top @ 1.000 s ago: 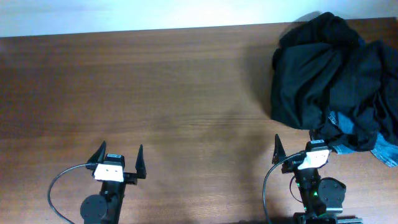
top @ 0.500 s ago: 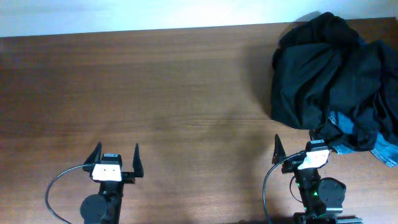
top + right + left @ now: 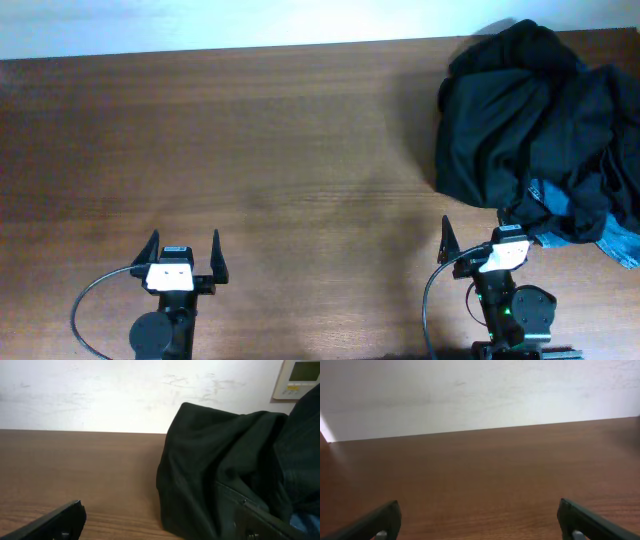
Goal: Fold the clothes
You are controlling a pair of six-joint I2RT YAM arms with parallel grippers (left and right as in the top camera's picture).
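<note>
Overhead: dark clothes (image 3: 530,120) piled far right on bench (image 3: 250,150), jeans edge showing. Left pincer (image 3: 184,242) near left, released, empty. Right pincer (image 3: 488,232) released, at pile's near edge. Left wrist: bench, wall (image 3: 480,390) beyond. Right wrist: clothes fill right side.

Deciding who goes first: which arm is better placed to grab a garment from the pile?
Probably right. The right gripper sits open at the near edge of the clothes pile. The left gripper, also open, faces only table, well away from it.
</note>
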